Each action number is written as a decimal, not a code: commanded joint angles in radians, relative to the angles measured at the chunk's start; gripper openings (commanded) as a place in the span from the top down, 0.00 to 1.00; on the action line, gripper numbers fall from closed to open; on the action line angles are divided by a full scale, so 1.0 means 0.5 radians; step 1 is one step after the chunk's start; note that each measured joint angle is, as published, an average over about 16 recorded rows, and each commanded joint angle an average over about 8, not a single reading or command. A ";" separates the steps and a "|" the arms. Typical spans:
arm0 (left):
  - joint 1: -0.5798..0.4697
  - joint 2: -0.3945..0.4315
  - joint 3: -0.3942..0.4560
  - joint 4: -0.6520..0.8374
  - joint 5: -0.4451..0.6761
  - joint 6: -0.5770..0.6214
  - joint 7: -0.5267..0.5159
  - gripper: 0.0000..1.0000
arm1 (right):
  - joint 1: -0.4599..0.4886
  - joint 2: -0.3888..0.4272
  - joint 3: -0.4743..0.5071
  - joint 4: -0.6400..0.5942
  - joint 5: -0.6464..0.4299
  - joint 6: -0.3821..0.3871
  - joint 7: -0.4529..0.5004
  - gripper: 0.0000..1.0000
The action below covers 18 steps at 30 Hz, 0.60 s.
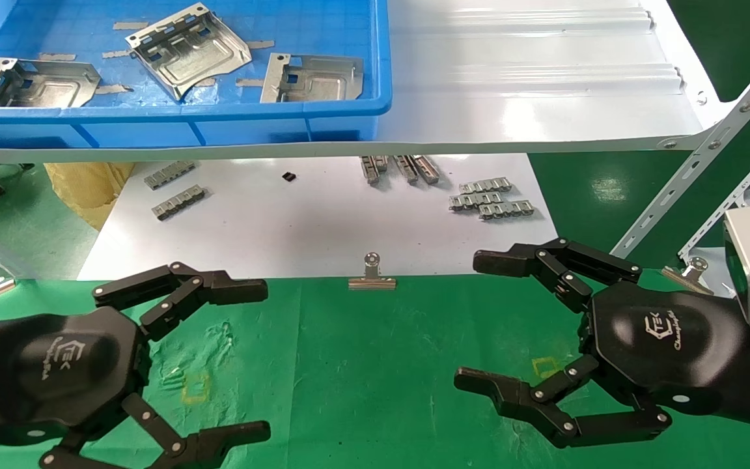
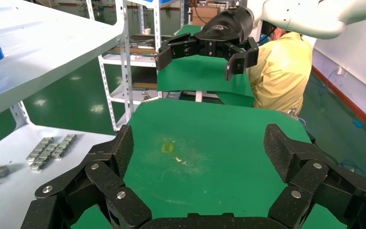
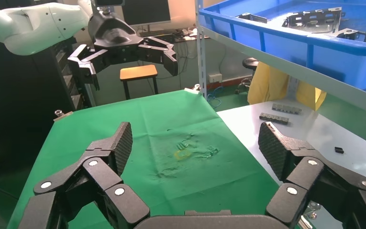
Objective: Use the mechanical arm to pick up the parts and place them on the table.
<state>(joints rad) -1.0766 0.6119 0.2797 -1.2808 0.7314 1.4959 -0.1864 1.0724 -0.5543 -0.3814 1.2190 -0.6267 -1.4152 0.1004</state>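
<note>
Three silvery stamped parts lie in a blue bin (image 1: 219, 111) on the raised shelf at the far left: one at the middle (image 1: 187, 49), one at the left (image 1: 36, 83), one at the right (image 1: 313, 78). They also show in the right wrist view (image 3: 314, 19). My left gripper (image 1: 259, 360) hangs open and empty over the green table (image 1: 375, 365) at the near left; its own view (image 2: 198, 148) shows bare cloth between the fingers. My right gripper (image 1: 472, 320) is open and empty at the near right, over the cloth (image 3: 195, 143).
A glossy white sheet (image 1: 323, 221) beyond the cloth holds small grey linked strips (image 1: 491, 197). A silver binder clip (image 1: 371, 273) pins the cloth's far edge. Slotted white shelf struts (image 1: 694, 182) stand at the right. A person in yellow (image 2: 279, 71) is beyond the table.
</note>
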 commanded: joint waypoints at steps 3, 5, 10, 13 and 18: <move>0.000 0.000 0.000 0.000 0.000 0.000 0.000 0.00 | 0.000 0.000 0.000 0.000 0.000 0.000 0.000 1.00; 0.000 0.000 0.000 0.000 0.000 0.000 0.000 0.00 | 0.000 0.000 0.000 0.000 0.000 0.000 0.000 1.00; 0.000 0.000 0.000 0.000 0.000 0.000 0.000 0.00 | 0.000 0.000 0.000 0.000 0.000 0.000 0.000 1.00; 0.000 0.000 0.000 0.000 0.000 0.000 0.000 0.00 | 0.000 0.000 0.000 0.000 0.000 0.000 0.000 1.00; 0.000 0.000 0.000 0.000 0.000 0.000 0.000 0.00 | 0.000 0.000 0.000 0.000 0.000 0.000 0.000 1.00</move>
<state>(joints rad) -1.0766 0.6119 0.2798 -1.2808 0.7314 1.4959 -0.1864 1.0724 -0.5543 -0.3814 1.2190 -0.6267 -1.4152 0.1004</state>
